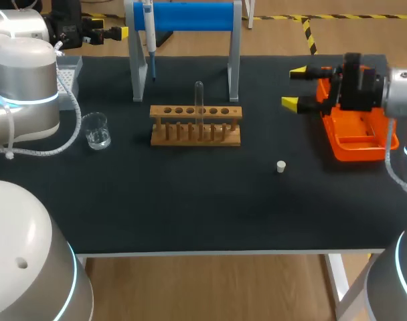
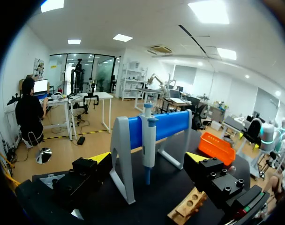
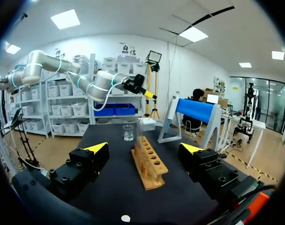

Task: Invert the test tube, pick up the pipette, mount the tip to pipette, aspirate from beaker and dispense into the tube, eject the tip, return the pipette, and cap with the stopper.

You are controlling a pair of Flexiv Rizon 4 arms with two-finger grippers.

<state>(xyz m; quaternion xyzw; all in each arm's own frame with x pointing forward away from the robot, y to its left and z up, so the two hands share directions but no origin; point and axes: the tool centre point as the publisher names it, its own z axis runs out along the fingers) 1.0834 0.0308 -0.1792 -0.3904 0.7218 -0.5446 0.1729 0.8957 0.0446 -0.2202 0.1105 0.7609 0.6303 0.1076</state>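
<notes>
Right gripper [image 3: 144, 148] with jaws spread, rack [image 3: 149, 161] and upright test tube [image 1: 199, 100] ahead, well apart. Left gripper [image 2: 148, 158] likewise spread and empty, pipette [image 2: 148, 138] ahead, hanging on blue stand [image 2: 168, 124]. Stopper [image 1: 281, 166] on table [image 1: 190, 207].

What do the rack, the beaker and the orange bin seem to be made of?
Rack: probably wood, matte tan with dowel legs.
Beaker: clear and glossy, glass or clear plastic, I cannot tell.
Bin: likely plastic, uniform bright orange, smooth moulded walls.
</notes>
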